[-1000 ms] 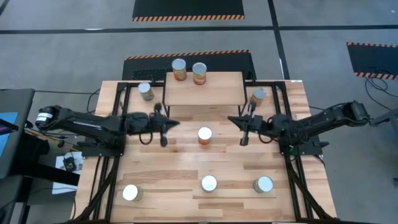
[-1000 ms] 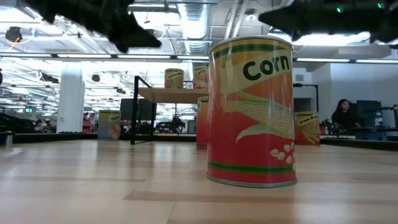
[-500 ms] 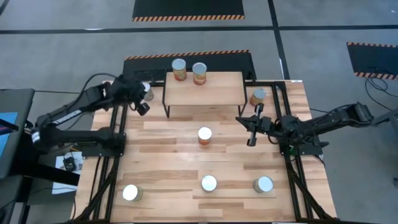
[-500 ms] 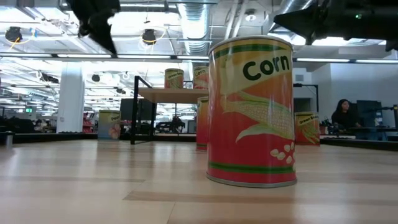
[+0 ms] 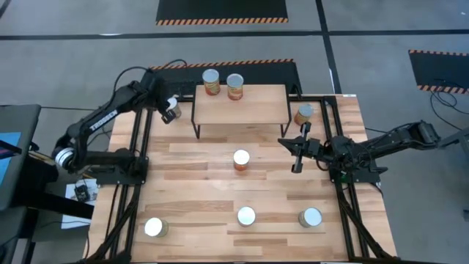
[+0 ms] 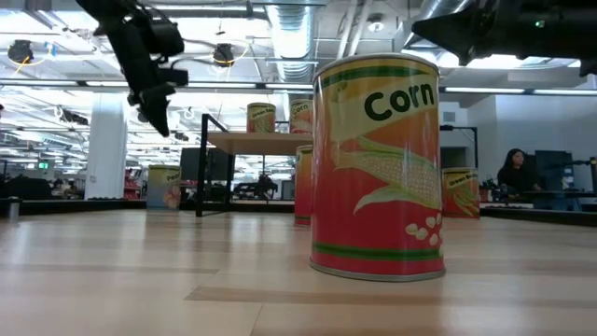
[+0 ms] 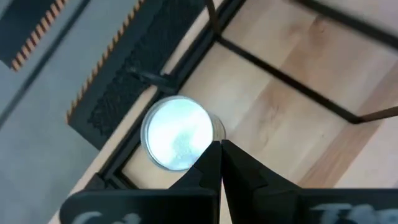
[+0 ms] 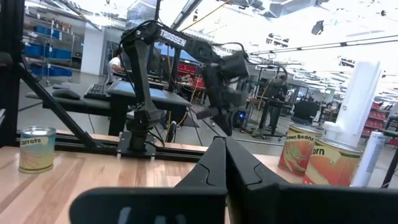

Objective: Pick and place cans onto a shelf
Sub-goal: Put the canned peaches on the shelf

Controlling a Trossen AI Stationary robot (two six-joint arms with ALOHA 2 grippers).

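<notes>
The shelf [image 5: 242, 110] stands at the table's far middle with two cans [image 5: 211, 81] [image 5: 234, 86] on top. Other cans stand upright on the table: one left of the shelf [image 5: 174, 108], one right of it [image 5: 304, 113], one at the centre [image 5: 241, 159], and three near the front edge [image 5: 154, 227] [image 5: 246, 216] [image 5: 311, 217]. My left gripper [image 7: 219, 149] is shut, pointing down, above the can left of the shelf [image 7: 177, 132] and clear of it [image 6: 160, 119]. My right gripper [image 5: 296, 152] is shut and empty, above the table right of the centre can.
The slatted wooden table [image 5: 190, 187] has a black frame along its left and right sides. The shelf's thin black legs [image 7: 292, 93] stand close to the left can. A black mat [image 5: 176, 73] lies behind the shelf. A person sits far off in the room [image 6: 515, 173].
My left gripper has swung from the table's middle toward the far left corner, sinking a little and tipping to point down over the can left of the shelf. My right gripper has drawn back a little toward the right edge. No can has moved.
</notes>
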